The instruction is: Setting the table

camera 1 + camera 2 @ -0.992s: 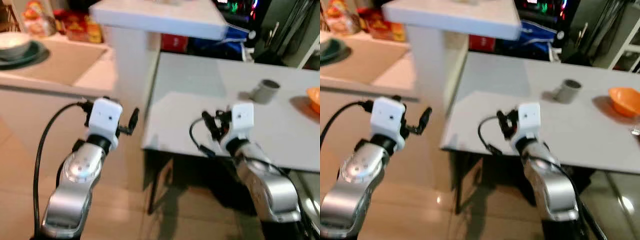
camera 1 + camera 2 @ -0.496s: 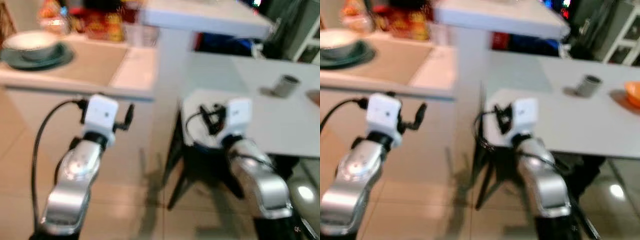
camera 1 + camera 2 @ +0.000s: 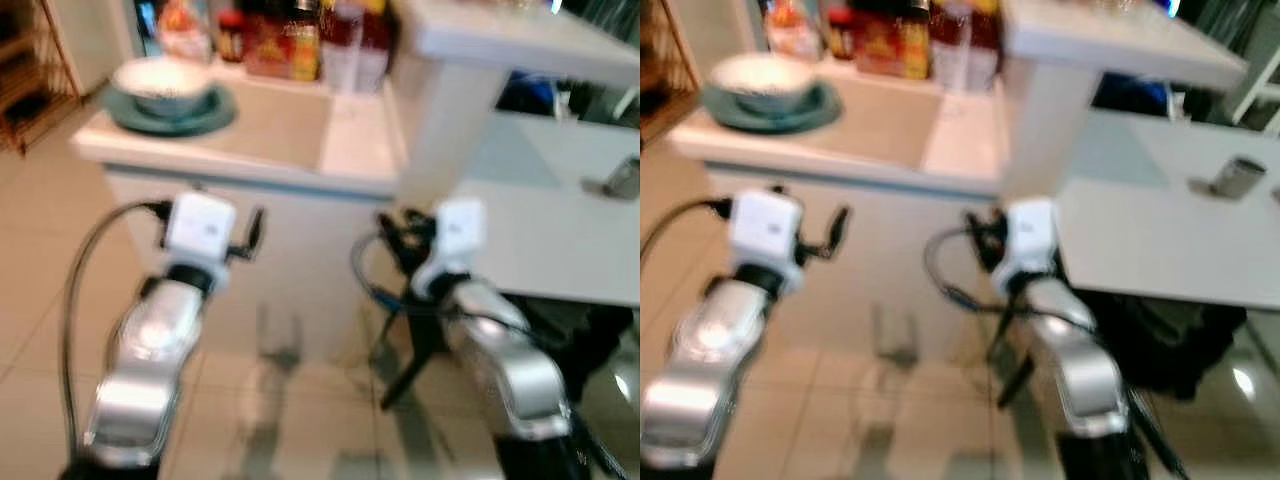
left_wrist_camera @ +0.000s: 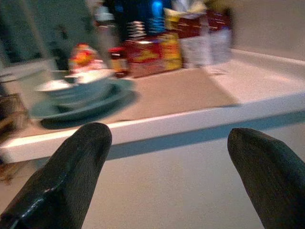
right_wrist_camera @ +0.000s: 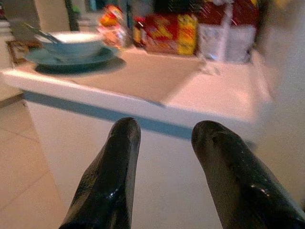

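Note:
A pale bowl (image 3: 163,82) sits on a teal plate (image 3: 205,112) at the far left of a beige counter (image 3: 270,135); the same bowl (image 4: 71,90) appears in the left wrist view. My left gripper (image 3: 253,228) hangs open in front of the counter's face, below its edge, with nothing between its fingers (image 4: 71,176). My right gripper (image 3: 397,232) is open and empty too, held near the counter's right end beside the white table (image 3: 545,235). In the right wrist view the bowl (image 5: 71,43) has a utensil in it.
Red and yellow food packets and jars (image 3: 275,45) line the back of the counter. A white pillar (image 3: 450,110) stands between the counter and the table. A grey cup (image 3: 1240,177) stands on the table at the right. Tiled floor (image 3: 40,280) lies on the left.
The whole view has swung left: counter and bowl now sit nearer the middle, and the table has slid to the right edge. Both arms keep the same pose.

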Robot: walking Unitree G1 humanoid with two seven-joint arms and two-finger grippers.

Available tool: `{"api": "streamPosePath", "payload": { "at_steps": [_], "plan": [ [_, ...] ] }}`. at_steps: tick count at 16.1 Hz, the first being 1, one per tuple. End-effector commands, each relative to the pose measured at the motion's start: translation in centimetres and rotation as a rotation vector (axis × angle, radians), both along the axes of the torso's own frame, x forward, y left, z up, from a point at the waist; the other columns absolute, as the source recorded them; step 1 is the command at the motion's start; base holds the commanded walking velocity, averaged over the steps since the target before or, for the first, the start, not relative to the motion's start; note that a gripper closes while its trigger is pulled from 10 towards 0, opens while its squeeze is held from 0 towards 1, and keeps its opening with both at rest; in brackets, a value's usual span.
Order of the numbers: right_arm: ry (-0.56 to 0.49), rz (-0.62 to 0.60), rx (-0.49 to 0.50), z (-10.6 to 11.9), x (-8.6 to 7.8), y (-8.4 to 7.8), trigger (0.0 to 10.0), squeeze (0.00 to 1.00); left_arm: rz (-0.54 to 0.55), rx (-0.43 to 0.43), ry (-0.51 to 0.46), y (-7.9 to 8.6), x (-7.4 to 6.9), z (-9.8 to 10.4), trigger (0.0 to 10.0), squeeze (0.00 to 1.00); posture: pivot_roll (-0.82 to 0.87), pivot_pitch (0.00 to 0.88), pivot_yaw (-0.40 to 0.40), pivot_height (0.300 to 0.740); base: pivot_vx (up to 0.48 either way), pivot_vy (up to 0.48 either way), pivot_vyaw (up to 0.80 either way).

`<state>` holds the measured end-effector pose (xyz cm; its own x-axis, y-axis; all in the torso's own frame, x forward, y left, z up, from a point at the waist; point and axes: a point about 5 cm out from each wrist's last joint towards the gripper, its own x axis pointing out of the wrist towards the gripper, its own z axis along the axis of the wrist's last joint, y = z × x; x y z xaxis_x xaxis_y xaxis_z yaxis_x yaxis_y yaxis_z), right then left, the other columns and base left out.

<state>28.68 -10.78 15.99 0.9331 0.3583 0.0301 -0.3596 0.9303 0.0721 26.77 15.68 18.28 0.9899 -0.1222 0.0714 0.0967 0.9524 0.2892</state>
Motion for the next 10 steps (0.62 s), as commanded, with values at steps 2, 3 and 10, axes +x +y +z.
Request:
{"api": "streamPosePath", "payload": {
  "at_steps": [2,3,10],
  "plan": [
    [-0.008,-0.056,-0.013,0.1,0.3,-1.5,10.0,0.00,-0.035,-0.016,-0.010,-1.2,0.3,0.2,10.0,0.00,0.03,0.000,-0.077,0.740,0.000,0.480,0.00],
    [-0.009,-0.058,-0.012,0.1,0.3,-1.5,10.0,0.00,-0.037,-0.019,-0.011,-1.3,0.3,0.3,10.0,0.00,0.03,0.000,-0.075,0.740,0.000,0.480,0.00],
    [-0.008,-0.025,0.009,0.4,0.8,-0.8,10.0,0.00,-0.029,-0.104,-0.038,-1.5,1.0,1.3,10.0,0.00,0.03,0.000,-0.067,0.740,0.000,0.069,0.00]
  ]
}}
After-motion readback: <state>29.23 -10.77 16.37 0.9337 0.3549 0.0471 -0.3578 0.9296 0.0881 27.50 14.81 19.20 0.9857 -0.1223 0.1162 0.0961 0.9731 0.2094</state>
